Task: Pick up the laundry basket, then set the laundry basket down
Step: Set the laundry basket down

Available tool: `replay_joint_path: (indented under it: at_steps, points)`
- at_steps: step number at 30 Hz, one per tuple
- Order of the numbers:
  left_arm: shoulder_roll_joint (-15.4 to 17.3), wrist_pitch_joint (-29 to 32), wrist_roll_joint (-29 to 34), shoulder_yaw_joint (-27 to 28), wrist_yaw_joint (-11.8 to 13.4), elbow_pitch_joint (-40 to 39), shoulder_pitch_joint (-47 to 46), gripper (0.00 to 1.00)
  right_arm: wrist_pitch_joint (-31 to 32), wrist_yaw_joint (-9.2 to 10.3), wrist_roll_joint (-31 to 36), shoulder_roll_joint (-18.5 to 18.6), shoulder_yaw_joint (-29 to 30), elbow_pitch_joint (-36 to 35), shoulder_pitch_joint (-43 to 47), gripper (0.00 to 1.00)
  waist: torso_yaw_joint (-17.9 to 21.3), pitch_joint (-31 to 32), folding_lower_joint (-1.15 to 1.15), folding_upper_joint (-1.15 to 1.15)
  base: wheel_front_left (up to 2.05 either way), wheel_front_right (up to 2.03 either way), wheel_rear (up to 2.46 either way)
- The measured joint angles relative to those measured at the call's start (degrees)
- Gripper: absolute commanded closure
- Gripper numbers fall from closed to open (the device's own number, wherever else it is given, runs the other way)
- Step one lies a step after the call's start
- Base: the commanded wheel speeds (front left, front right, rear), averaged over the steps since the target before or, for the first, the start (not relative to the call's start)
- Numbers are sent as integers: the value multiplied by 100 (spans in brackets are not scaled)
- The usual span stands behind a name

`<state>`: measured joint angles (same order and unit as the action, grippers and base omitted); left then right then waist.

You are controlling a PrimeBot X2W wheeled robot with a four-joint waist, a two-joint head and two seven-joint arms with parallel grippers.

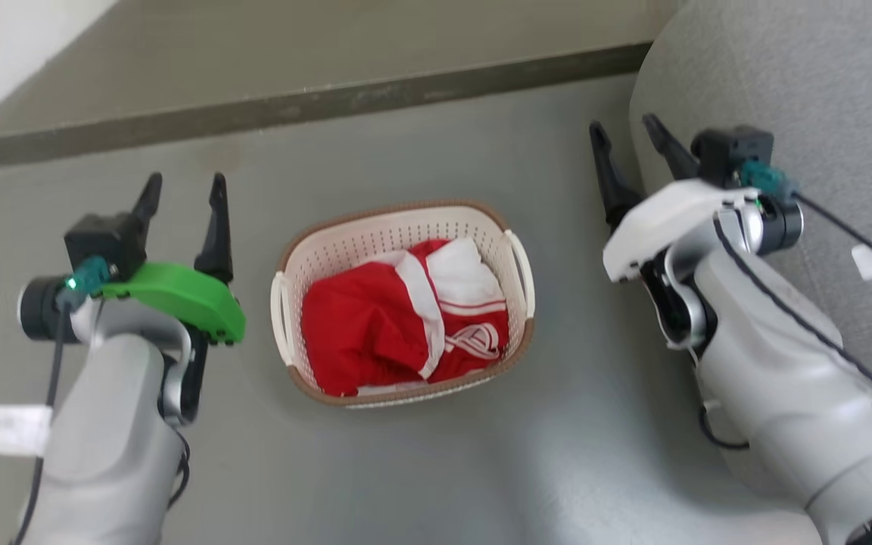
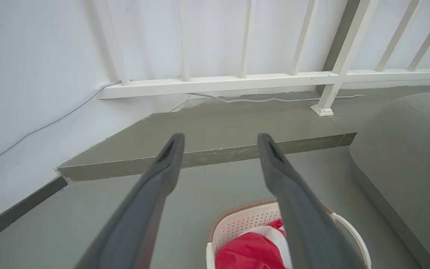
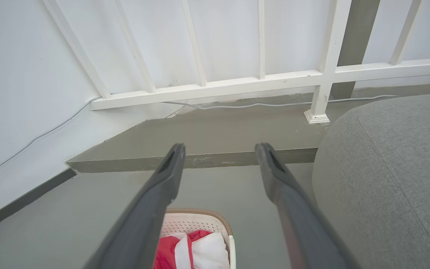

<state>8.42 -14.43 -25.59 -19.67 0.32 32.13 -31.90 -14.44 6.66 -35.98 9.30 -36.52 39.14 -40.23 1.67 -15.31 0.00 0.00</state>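
Head view: laundry basket (image 1: pixel 398 229) rests on floor (image 1: pixel 436 477).

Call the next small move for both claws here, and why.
Probably lower both claws inward toward the handles. The left claw and right claw are open and empty, flanking the laundry basket on the floor without touching it, and its left handle and right handle sit on the sides facing them.
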Motion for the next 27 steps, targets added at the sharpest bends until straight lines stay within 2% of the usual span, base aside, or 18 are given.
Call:
replay_joint_path:
  at_steps: [14,27]
  points:
    - [-82,0,404,63,227,-995,1196,0,0,45,608,129,448,-787,1180,0,14,650,0,0,0,0,0]
    - [-147,0,635,62,376,-1567,2268,0,0,51,1070,137,957,-1246,2298,0,-36,1147,0,0,0,0,0]
